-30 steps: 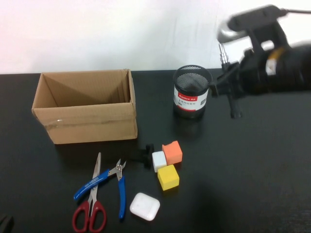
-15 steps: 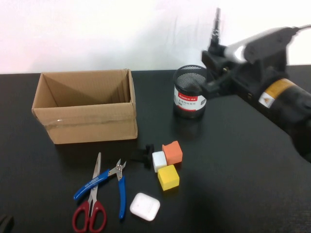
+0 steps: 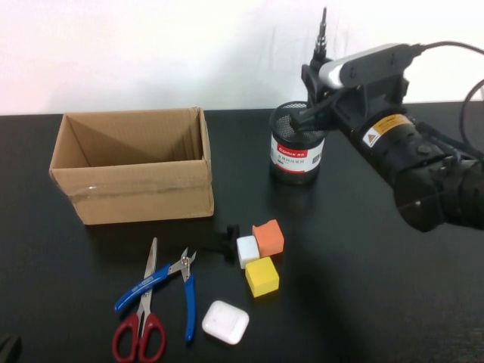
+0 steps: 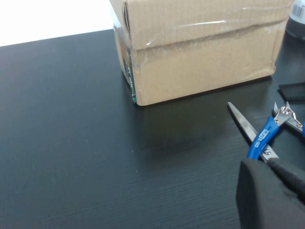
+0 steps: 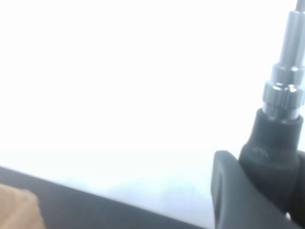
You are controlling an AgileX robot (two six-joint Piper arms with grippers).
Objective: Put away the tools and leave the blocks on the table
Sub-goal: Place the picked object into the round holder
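My right gripper (image 3: 316,89) is shut on the slim black-handled screwdriver (image 3: 322,36), held upright with its metal tip up, just above the rim of the black mesh cup (image 3: 299,144). The right wrist view shows the screwdriver (image 5: 285,86) gripped in my right gripper (image 5: 267,186). The red-handled scissors (image 3: 144,318) and blue-handled pliers (image 3: 178,291) lie crossed at the front left. The orange block (image 3: 268,237), white block (image 3: 247,250) and yellow block (image 3: 262,276) sit clustered mid-table. My left gripper (image 3: 6,349) is parked at the front left corner; one of its fingers (image 4: 267,200) shows beside the pliers (image 4: 267,136).
An open cardboard box (image 3: 132,162) stands at the back left and also shows in the left wrist view (image 4: 200,47). A white rounded case (image 3: 225,322) lies near the pliers. A small black knob-like piece (image 3: 223,242) touches the white block. The table (image 3: 378,302) is matte black.
My right arm swung left toward the mesh cup and kept the screwdriver pointing up. The left arm and the table items have not moved.
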